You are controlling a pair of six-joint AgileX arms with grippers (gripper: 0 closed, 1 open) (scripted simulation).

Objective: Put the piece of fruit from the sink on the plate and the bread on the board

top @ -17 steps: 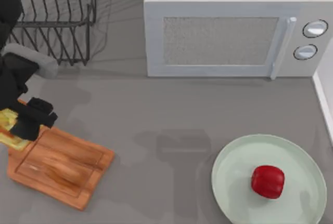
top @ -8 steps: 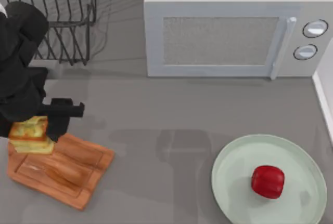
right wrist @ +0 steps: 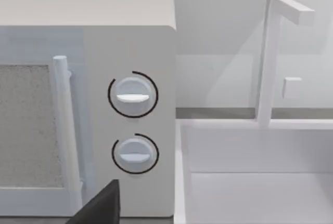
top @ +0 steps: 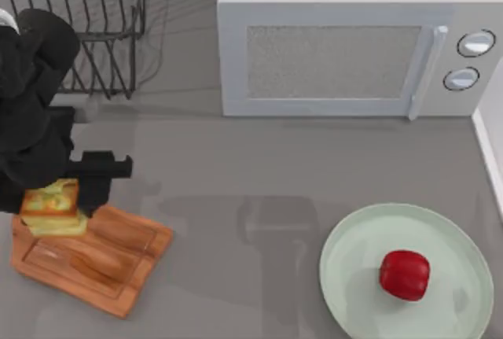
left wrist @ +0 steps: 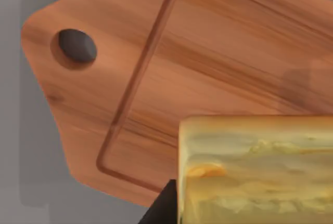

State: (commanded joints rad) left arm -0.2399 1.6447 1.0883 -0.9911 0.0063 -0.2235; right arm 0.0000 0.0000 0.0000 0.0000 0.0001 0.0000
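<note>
The bread, a thick golden-topped chunk with pale yellow sides, sits in the left gripper, whose black fingers are pinched against its sides, over the upper-left corner of the board. From the top view it overlaps that corner of the reddish-brown board; whether its underside touches the wood cannot be told. In the left wrist view the bread fills the near corner, with the board spread behind it, its groove running round the edge and a dark hanging hole near one tapered end. The board lies at an angle on the grey counter, well to the left of the plate. The piece of fruit, small, red and glossy, rests on the pale green plate, a little right of its centre. Behind the board, at the back left, stands a dark wire rack; to the right of the rack, behind the plate, is a white microwave with two round knobs. The right wrist view shows those knobs and a white sink beside the microwave, with a slim faucet rising behind it; whether the right gripper is spread or closed cannot be told.
</note>
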